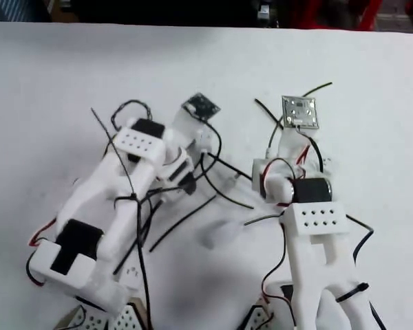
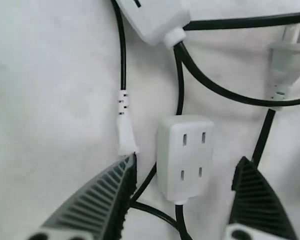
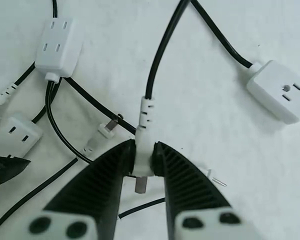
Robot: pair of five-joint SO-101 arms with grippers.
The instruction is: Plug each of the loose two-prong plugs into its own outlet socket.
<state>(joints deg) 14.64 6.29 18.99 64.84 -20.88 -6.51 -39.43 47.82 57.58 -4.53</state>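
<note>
Right wrist view tells most of it: the right hand [image 3: 143,150] is clamped shut on a white two-prong plug [image 3: 143,131]. Its ribbed black fingers [image 3: 182,185] squeeze the flat sides of the moulded body, so the metal prongs [image 3: 140,185] poke out free between them, toward the camera. Makes sense to me, since gripping the body leaves the blades clear for a socket. Its glossy black cord [image 3: 162,50] runs off across the white counter [image 3: 270,190].

The left hand [image 2: 187,167] is wide open and holding nothing. It straddles a blocky white outlet [image 2: 185,155] with rounded corners and two pairs of slots facing up. My guess is it sits there to pin that outlet so it doesn't skate on the smooth counter. A slimmer plug [image 2: 125,132] lies just beside one finger; touching or not, hard to say from here.

Another loose plug [image 3: 101,134] lies among the cords, and a chunkier square outlet [image 3: 277,92] sits well apart.
</note>
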